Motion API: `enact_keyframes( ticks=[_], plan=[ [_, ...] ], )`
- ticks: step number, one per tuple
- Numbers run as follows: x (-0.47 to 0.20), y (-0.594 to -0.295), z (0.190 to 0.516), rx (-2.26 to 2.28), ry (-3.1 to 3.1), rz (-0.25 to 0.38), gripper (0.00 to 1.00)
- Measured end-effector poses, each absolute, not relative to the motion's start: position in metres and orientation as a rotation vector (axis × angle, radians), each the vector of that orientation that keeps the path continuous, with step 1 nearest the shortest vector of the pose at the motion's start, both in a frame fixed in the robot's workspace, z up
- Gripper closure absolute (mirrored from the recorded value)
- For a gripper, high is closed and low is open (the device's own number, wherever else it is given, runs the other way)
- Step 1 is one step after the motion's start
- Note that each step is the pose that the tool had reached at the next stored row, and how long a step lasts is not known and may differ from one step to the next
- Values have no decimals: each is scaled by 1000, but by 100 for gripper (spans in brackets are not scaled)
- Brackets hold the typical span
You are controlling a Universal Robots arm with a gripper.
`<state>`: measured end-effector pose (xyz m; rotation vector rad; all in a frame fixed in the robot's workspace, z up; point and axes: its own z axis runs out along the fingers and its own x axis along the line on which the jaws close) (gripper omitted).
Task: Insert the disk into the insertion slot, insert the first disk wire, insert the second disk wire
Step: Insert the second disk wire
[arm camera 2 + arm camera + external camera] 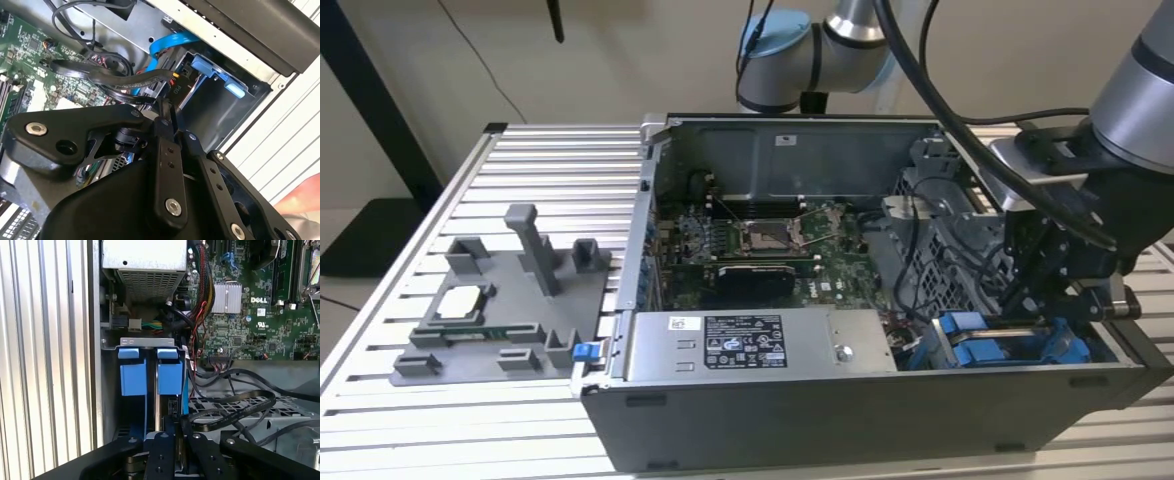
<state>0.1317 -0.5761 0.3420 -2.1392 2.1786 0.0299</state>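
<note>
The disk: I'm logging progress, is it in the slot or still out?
In. The disk stands edge-up between the blue rails of the slot, with the claw just above it.

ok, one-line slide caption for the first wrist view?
Gripper at the grey metal drive bay with bright blue plastic tabs, beside the green motherboard.

Gripper (167, 112) fingertips hard to make out against the dark drive bay; open or closed undeterminable. Arm (1147, 80) cut off by frame edge in exterior view. Drive bay (150, 375) lower part hidden behind gripper body in first wrist view.
</note>
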Motion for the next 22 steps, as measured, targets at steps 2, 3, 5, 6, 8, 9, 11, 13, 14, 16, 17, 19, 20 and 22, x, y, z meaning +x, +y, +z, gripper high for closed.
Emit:
enact_keyframes(
  ticks=[2, 3, 5, 6, 8, 9, 11, 13, 14, 16, 17, 19, 20, 22],
  plan=[
    [132, -576, 342, -2139, 2179, 30, 100],
    [132, -576, 342, -2139, 2179, 30, 100],
    [132, -576, 342, -2139, 2179, 30, 100],
    [132, -576, 342, -2139, 2179, 30, 100],
    [132, -576, 342, -2139, 2179, 30, 100],
    [132, -576, 342, -2139, 2179, 30, 100],
    [132, -576, 342, -2139, 2179, 30, 100],
    [131, -576, 342, -2139, 2179, 30, 100],
    [131, -576, 342, -2139, 2179, 30, 100],
    [131, -576, 341, -2139, 2178, 31, 100],
    [130, -576, 341, -2138, 2178, 31, 100],
    [130, -576, 342, -2139, 2179, 30, 100],
    [130, -576, 342, -2139, 2179, 30, 100],
    [130, -576, 341, -2139, 2179, 30, 100]
  ],
)
